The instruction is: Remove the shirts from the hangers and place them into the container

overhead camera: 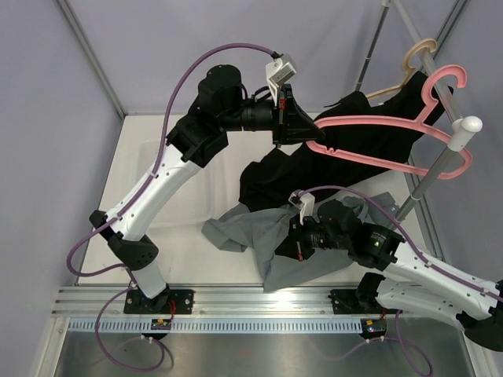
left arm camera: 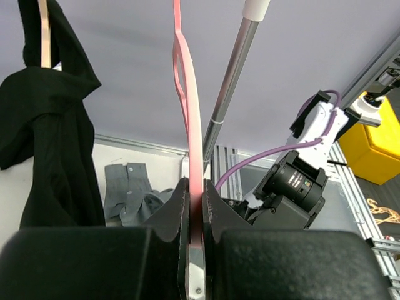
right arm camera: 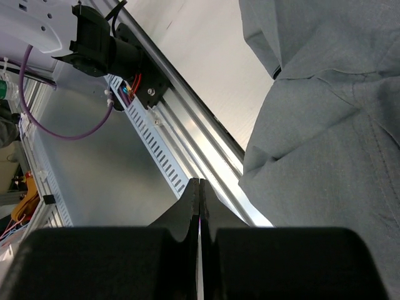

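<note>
My left fingers (left arm camera: 182, 201) clamped the pink hanger (left arm camera: 191, 125); my right fingers (right arm camera: 194, 195) were pressed together holding nothing, beside the grey shirt (right arm camera: 325, 125) lying on the desk (overhead camera: 185, 247).

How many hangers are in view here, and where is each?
2. The pink hanger is bare, clamped in the left gripper. The tan wooden hanger hangs at the back right, with the black shirt draped on it. No other seems hidden.

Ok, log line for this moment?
left tool: shut on pink hanger | right tool: shut, empty, by grey shirt | grey shirt: off hanger, on table | black shirt: on wood hanger
</note>
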`<state>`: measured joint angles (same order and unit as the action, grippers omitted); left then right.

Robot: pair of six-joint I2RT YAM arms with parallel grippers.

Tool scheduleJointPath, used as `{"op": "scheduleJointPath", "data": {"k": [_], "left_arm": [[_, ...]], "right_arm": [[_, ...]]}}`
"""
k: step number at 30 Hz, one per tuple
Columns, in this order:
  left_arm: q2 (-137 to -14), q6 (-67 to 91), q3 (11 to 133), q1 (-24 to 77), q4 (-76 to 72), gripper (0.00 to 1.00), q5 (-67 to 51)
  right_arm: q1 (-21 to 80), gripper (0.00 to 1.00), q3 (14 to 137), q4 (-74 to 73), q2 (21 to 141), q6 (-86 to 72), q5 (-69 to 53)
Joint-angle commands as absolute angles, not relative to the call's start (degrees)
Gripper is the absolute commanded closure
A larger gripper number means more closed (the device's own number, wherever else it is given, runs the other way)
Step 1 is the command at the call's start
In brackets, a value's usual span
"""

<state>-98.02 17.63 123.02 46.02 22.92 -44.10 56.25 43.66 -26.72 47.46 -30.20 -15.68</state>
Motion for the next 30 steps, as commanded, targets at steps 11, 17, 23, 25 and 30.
{"op": "scheduleJointPath", "data": {"k": [11, 17, 23, 25, 30], "left_arm": [[-96.7, 19.6, 118.6, 46.0, 15.7, 0.87, -45.0], [-94.7, 18.5, 114.0, 46.2, 18.7, 0.56, -42.8], [-83.7, 10.4, 105.0, 46.5, 27.8, 0.29, -28.5], [-80.1, 9.2, 100.8, 46.0, 31.0, 0.05, -22.4], [-68.2, 10.7, 91.8, 45.4, 34.4, 0.01, -12.7]], "right_arm": [[56.8, 1.00, 44.6, -29.0, 41.7, -30.1, -9.6], [56.9, 0.93, 43.5, -29.3, 41.4, -30.7, -9.1], [56.8, 0.50, 41.1, -30.5, 39.6, -30.9, -6.5], [56.8, 0.43, 40.3, -30.8, 40.4, -30.1, -3.4], [56.8, 0.38, 41.0, -30.0, 47.5, -32.2, 5.8]]}}
